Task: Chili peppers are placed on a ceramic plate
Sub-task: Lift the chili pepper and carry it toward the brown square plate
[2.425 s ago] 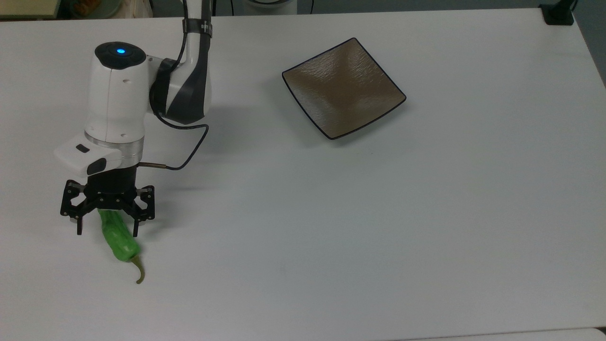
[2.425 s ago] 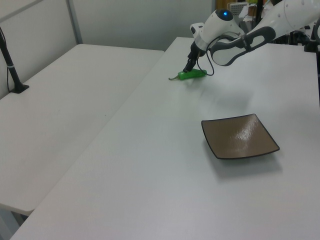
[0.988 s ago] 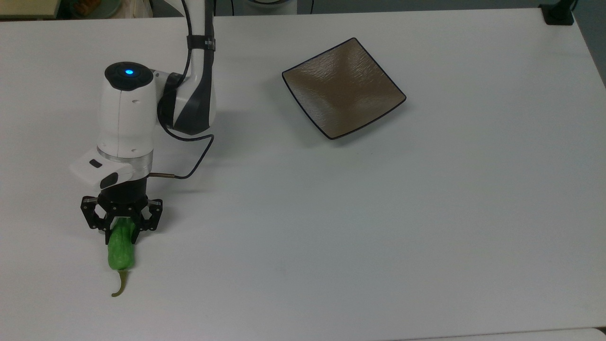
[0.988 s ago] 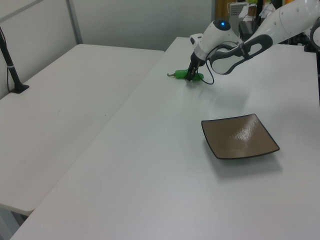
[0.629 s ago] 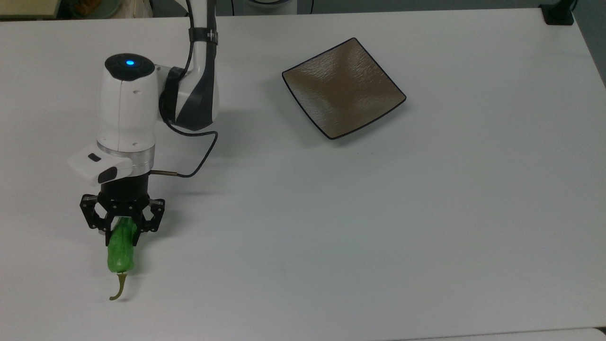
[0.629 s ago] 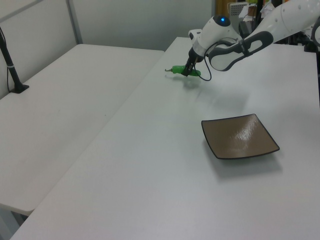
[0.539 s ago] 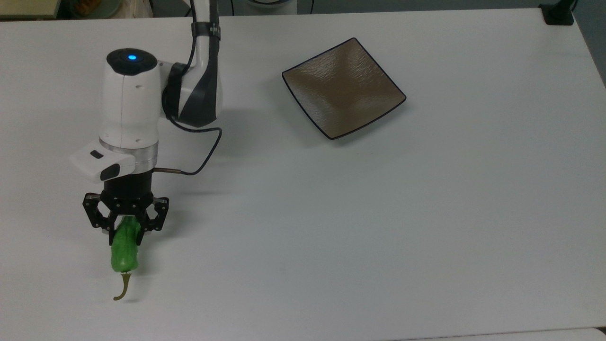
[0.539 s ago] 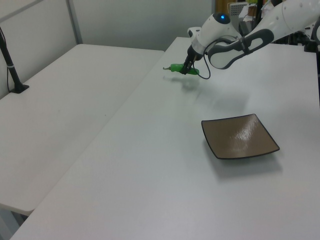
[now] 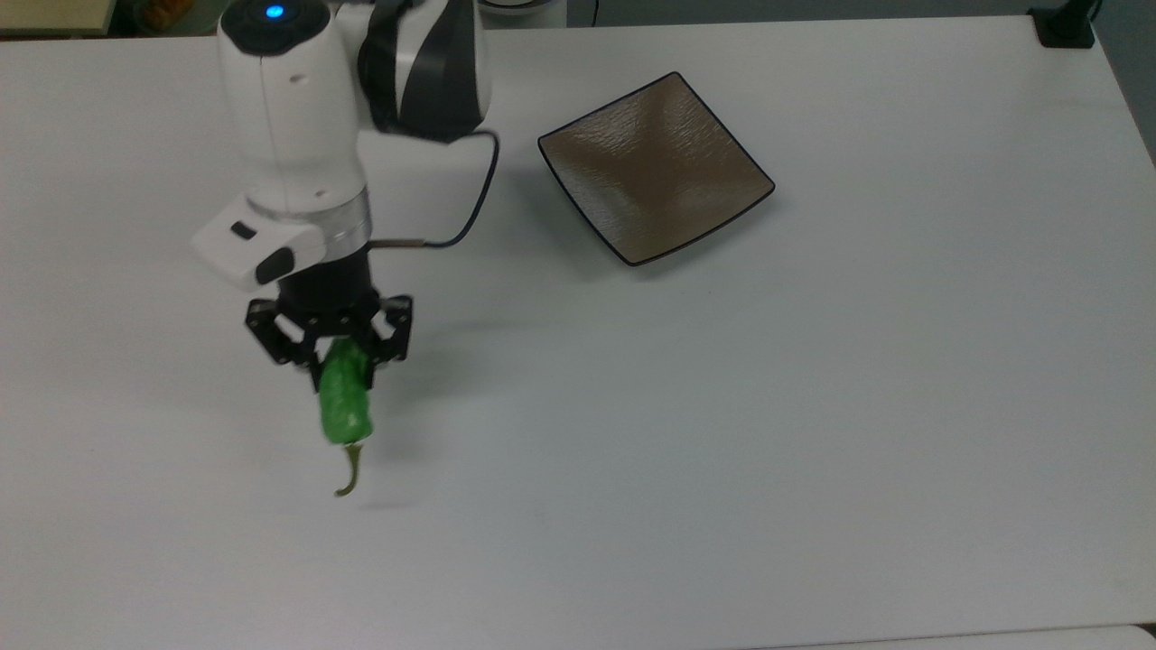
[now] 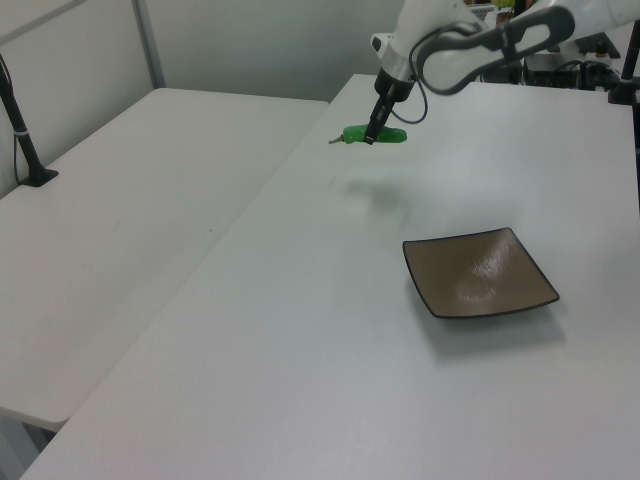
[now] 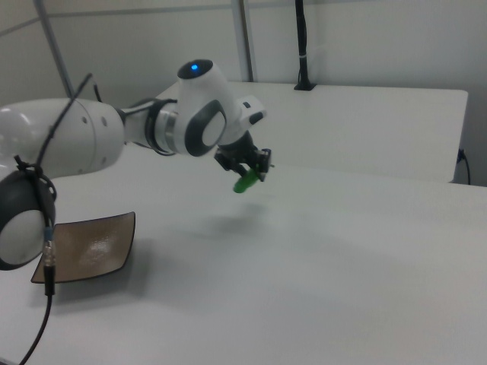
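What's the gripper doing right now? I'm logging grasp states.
Gripper: shut on the chili pepper, held clear above the table, away from the ceramic plate.

**A robotics lab or test room**

A large white table point(image 9: 813, 451) has a white robot arm point(image 11: 114, 133) mounted at one end. A second white table point(image 10: 120, 200) sits just beside it, and plain pale partition walls point(image 10: 280, 40) close in the space. A black pole on a clamp point(image 10: 25, 140) is fixed to the second table's edge. Black cables point(image 11: 47, 258) hang from the arm. Cluttered equipment point(image 10: 560, 60) shows behind the arm in the left view.
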### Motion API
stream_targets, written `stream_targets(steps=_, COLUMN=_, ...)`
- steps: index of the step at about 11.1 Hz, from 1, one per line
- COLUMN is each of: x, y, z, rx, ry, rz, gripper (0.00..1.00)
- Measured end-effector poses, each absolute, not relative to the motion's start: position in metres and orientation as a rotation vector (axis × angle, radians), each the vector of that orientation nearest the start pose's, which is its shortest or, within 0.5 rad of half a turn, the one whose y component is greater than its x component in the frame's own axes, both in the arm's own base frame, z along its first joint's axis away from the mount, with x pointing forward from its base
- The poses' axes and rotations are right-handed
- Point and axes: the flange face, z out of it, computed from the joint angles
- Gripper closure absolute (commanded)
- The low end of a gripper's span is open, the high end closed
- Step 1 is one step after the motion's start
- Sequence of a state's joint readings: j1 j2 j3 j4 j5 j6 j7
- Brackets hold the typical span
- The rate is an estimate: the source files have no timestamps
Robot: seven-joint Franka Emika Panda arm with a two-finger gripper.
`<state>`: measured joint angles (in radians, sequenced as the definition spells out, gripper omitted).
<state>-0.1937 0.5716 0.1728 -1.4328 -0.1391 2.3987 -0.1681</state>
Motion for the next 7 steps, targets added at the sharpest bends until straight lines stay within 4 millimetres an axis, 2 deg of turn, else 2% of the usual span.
stream_targets(steps=3, x=0.712, y=-0.004, z=0.434, rx=-3.029, ry=-0.24, rz=-0.41, gripper=0.68)
stream_targets(steps=5, x=0.69, y=0.022, z=0.438, rx=-2.988, ry=-0.243, rz=-0.303, gripper=0.67)
stream_targets(steps=7, x=0.669, y=0.05, z=0.432, rx=-2.972, ry=-0.259, rz=-0.241, gripper=0.67)
